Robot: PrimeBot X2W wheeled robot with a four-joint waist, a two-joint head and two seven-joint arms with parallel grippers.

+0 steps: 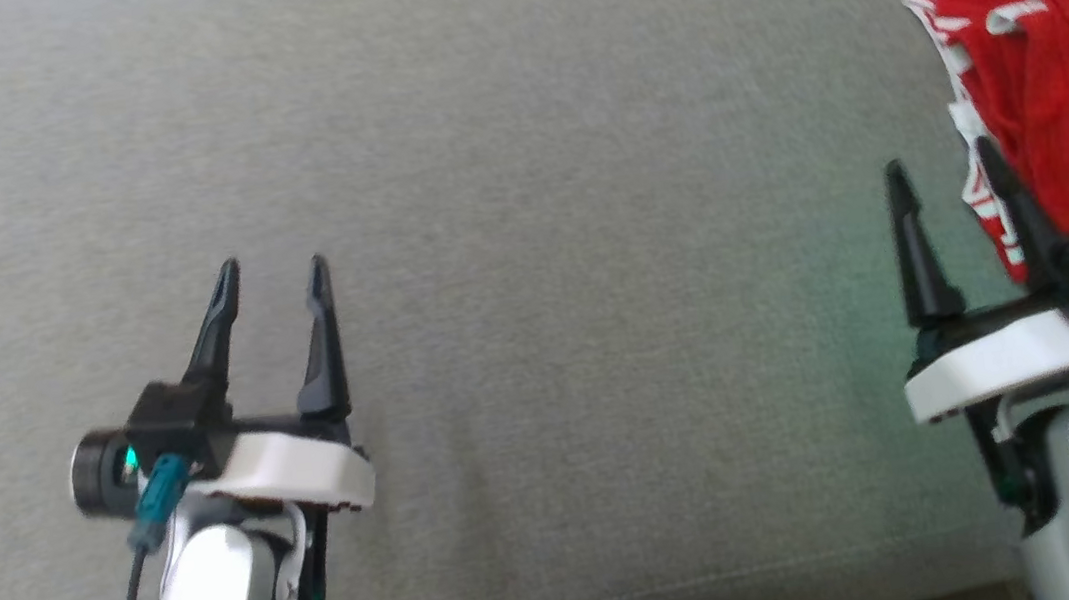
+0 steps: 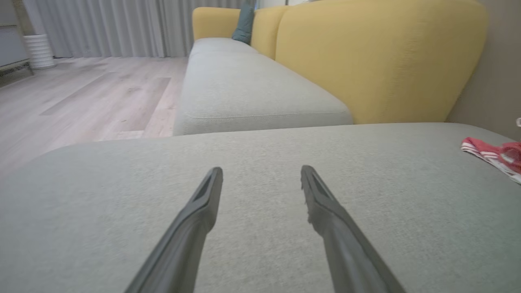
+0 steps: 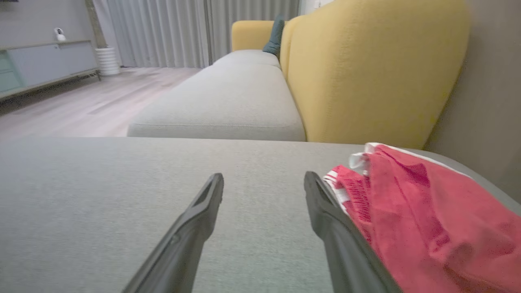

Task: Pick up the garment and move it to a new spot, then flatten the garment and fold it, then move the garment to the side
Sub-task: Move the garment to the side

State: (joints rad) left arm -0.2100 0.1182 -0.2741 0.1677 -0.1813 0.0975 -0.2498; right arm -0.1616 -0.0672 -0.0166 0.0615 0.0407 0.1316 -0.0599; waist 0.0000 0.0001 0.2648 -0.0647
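Both released: our right pincer [image 1: 939, 155] sits just beside the garment [image 1: 1063, 79], our left pincer [image 1: 274, 262] well apart from it. Soft, light, limp, we judge; pinch its white-trimmed edge.

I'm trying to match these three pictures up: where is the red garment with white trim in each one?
Head view: red garment at the upper right edge.
Left wrist view: garment small, at the far right edge.
Right wrist view: garment large, in the lower right.
Shared landmark: the grey seat cushion it lies on.
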